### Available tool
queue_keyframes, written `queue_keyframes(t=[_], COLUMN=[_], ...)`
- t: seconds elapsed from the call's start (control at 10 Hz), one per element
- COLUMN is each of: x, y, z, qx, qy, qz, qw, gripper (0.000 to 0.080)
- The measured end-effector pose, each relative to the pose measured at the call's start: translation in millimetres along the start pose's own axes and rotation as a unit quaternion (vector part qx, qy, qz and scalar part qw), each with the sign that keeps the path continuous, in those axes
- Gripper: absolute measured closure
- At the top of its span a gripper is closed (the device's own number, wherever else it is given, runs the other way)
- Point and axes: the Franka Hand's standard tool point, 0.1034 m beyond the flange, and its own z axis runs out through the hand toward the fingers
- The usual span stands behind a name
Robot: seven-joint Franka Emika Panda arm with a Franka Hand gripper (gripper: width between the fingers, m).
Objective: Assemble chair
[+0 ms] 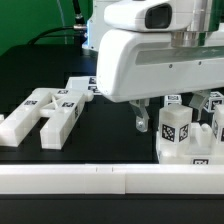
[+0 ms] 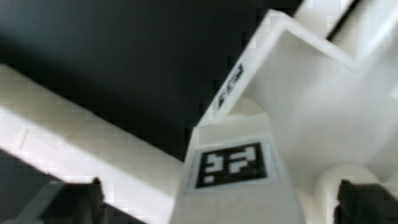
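The chair lies in loose matte white pieces. In the exterior view a slotted block and a bar lie on the left, and a tagged blocky cluster with small cubes stands on the right. My gripper hangs low over the left side of that cluster, with one grey finger showing on each side of its tall tagged block and a gap between them. In the wrist view a tagged white piece stands between my fingers. My gripper is open, and neither finger visibly touches the piece.
A long white rail runs across the front of the black table; it also shows in the wrist view. Another white chair part lies beside the tagged piece. A green backdrop and cables are behind the arm.
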Motion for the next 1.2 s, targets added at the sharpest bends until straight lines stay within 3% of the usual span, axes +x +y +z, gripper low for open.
queue_keyframes(t=[0.2,0.4,0.5,0.6,0.8,1.2], x=[-0.4,-0.9,-0.7,-0.7,-0.6,-0.7], y=[0.9,1.7,1.7,1.8,1.9,0.7], z=[0.1,0.4,0.1,0.0,-0.1,1.0], qx=[-0.001,-0.001,-0.001,-0.001,-0.001,0.004], qy=[0.0,0.0,0.0,0.0,0.0,0.001], qz=[-0.023,-0.021,-0.015,-0.009,-0.008,0.171], qw=[1.0,1.0,1.0,1.0,1.0,0.985], gripper=[0.0151,0.0408,0.0408,0.0509,0.0509,0.0509])
